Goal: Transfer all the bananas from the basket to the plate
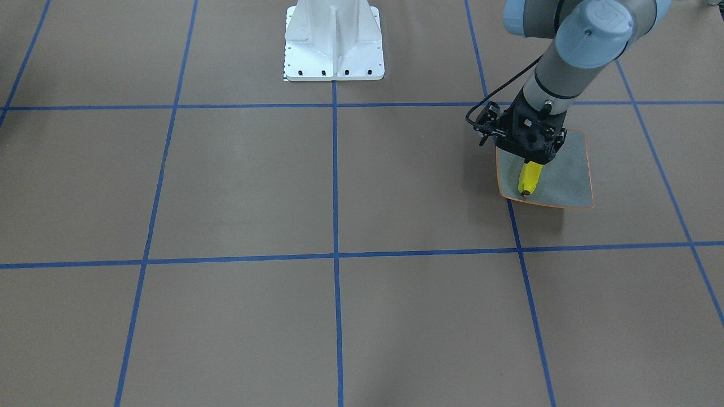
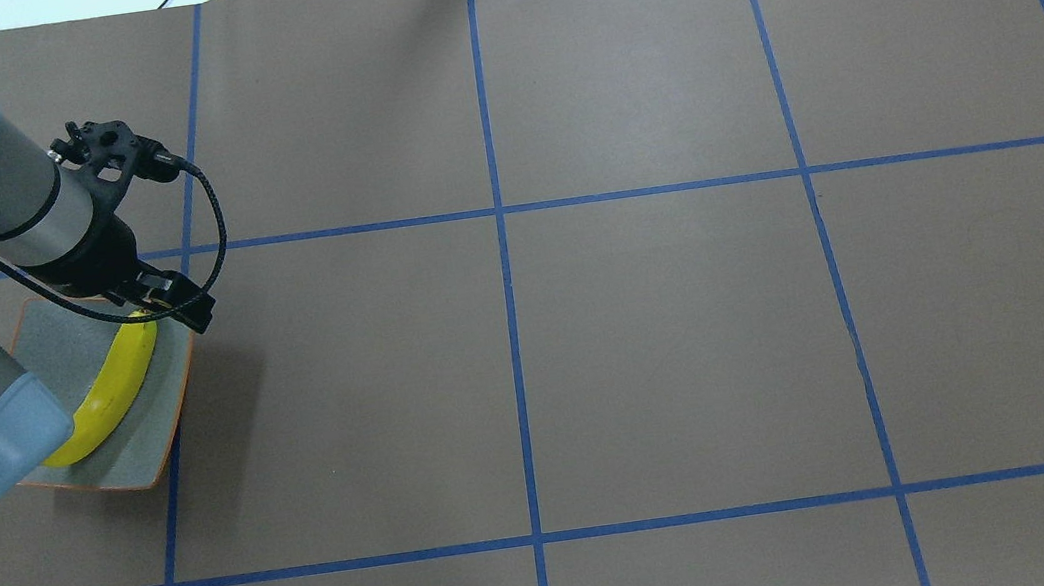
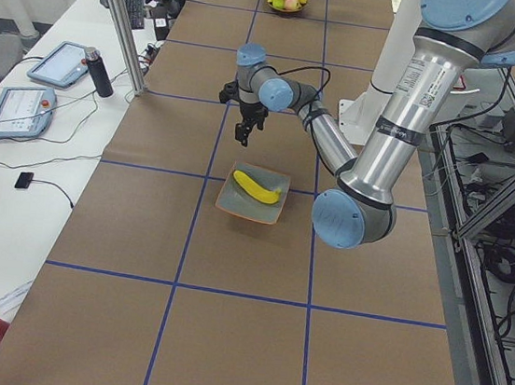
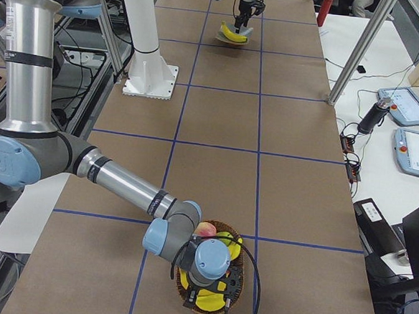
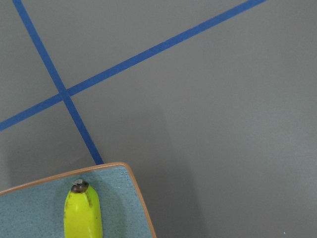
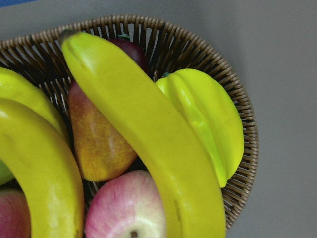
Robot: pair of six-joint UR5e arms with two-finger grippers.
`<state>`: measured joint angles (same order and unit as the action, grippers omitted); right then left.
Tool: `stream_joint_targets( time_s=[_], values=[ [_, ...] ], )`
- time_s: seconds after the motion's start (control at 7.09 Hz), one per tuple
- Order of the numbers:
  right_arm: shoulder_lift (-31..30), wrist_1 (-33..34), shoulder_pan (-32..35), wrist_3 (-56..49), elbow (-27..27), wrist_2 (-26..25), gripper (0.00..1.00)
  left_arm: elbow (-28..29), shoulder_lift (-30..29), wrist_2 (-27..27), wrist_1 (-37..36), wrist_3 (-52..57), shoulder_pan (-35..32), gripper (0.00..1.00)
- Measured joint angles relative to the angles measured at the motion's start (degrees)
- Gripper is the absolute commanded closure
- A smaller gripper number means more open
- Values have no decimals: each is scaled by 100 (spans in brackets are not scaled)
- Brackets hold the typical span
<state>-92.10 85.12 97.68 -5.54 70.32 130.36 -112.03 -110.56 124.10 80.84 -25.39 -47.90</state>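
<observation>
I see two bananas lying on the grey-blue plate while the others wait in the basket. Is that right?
No: only one banana lies on the plate, as the overhead exterior view shows. The other bananas do wait in the basket.

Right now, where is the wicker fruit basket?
The basket sits at the table's end on the robot's right, directly under the right hand in the exterior right view, far from the plate at the opposite end.

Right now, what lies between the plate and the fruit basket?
Nothing: between plate and basket, only bare table with blue tape lines, seen in the exterior right view.
</observation>
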Motion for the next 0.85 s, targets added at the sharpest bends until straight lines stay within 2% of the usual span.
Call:
stream_joint_targets(
  time_s=[0.85],
  values=[
    [238, -65, 5, 9, -387, -99, 4, 5, -103, 0, -7, -10, 6, 0]
  ],
)
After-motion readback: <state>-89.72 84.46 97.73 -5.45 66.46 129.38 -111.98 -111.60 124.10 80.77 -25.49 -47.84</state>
